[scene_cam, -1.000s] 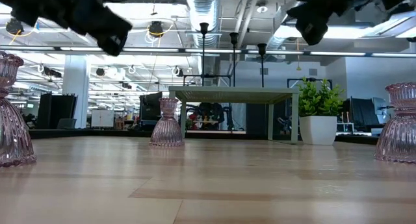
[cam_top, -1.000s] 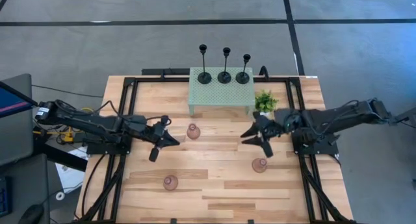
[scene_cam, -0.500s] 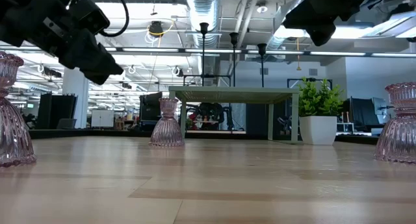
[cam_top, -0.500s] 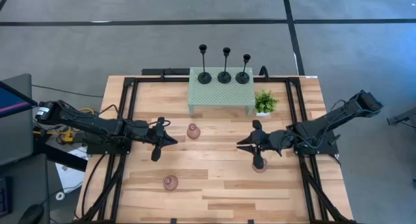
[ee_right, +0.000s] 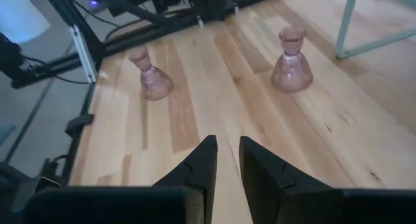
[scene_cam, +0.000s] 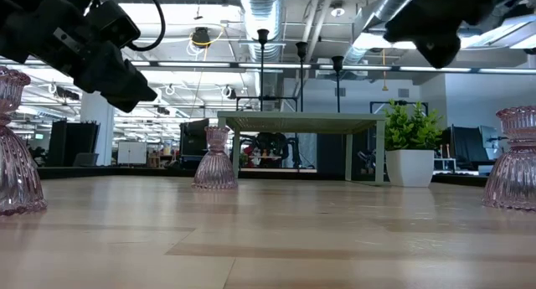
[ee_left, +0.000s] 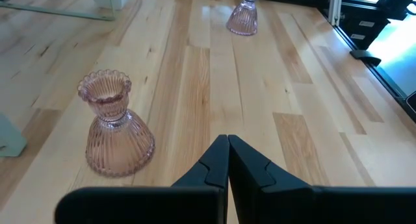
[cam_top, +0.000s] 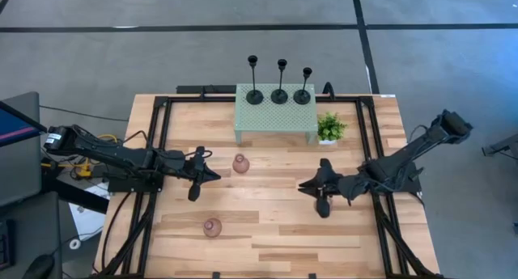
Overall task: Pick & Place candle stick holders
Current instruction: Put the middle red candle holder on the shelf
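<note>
Seen from above, three black candle stick holders [cam_top: 279, 83] stood in a row on the pale green mesh stand [cam_top: 275, 114] at the far edge of the wooden table [cam_top: 267, 230], a small potted plant [cam_top: 329, 127] just beside the stand. The left gripper [cam_top: 197, 176] hovered near a pink glass holder [cam_top: 240, 163] in front of the stand; another pink holder [cam_top: 212, 226] sat well apart, toward the table's near edge. The right gripper [cam_top: 320, 192] hung directly over the spot of the third pink holder, which the body of the hand largely hid.

At table level, the pink holders stood upright: one at the left edge [scene_cam: 17, 147], one before the stand [scene_cam: 216, 159], one at the right edge [scene_cam: 514, 159]. Both grippers hung above them, clear of the tabletop.

Through the left wrist camera, the left gripper's fingers [ee_left: 229, 165] were pressed together, holding nothing; a ribbed pink holder [ee_left: 114, 133] stood just beside them and another [ee_left: 244, 15] farther off.

Through the right wrist camera, the right gripper's fingers [ee_right: 224, 165] showed a narrow gap and nothing between them; two pink holders [ee_right: 291, 60] [ee_right: 151, 76] stood well beyond.
</note>
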{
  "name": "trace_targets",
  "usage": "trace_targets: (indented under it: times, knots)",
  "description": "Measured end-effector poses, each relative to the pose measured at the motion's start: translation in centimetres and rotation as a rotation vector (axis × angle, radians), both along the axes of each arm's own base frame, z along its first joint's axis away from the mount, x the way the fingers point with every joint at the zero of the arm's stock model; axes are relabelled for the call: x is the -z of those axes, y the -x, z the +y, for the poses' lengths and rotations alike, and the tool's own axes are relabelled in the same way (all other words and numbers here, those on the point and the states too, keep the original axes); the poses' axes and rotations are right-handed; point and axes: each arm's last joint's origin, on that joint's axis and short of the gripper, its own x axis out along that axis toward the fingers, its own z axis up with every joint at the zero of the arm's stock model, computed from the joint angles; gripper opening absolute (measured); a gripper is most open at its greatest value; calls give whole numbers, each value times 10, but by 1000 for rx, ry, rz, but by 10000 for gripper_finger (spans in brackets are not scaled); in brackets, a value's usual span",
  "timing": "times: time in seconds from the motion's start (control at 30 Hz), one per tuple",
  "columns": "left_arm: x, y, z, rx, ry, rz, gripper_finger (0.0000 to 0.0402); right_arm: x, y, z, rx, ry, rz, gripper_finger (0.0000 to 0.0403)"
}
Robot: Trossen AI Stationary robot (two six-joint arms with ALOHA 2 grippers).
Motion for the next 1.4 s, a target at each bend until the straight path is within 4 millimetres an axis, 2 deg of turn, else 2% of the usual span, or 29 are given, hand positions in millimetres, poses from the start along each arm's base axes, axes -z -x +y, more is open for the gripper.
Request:
trace_targets:
  times: [0.2, 0.3, 0.43, 0.6, 0.73, 0.93, 1.2, 1.4]
  knots:
    - [0, 0, 0, 0, -1, -4, 6, -5, 14, 3, -4, -71, 21, 58]
    - [0, 0, 0, 1, -1, -5, 6, -5, 26, -1, 17, -222, 104, 58]
    - [-1, 0, 0, 1, -1, -6, 6, -3, 41, -8, 138, -440, 207, 58]
    - [-1, 0, 0, 1, -1, -10, 6, 1, 57, -15, 239, -617, 377, 48]
    - [-1, 0, 0, 1, 0, -11, 6, 3, 63, -17, 271, -735, 489, 29]
    - [-1, 0, 0, 0, 0, -12, 6, 4, 65, -15, 243, -776, 552, 3]
    - [-1, 0, 0, 0, 0, -12, 6, 6, 65, -15, 155, -663, 555, 9]
    - [-1, 0, 0, 0, 0, -11, 6, 6, 64, -17, 182, -638, 523, 4]
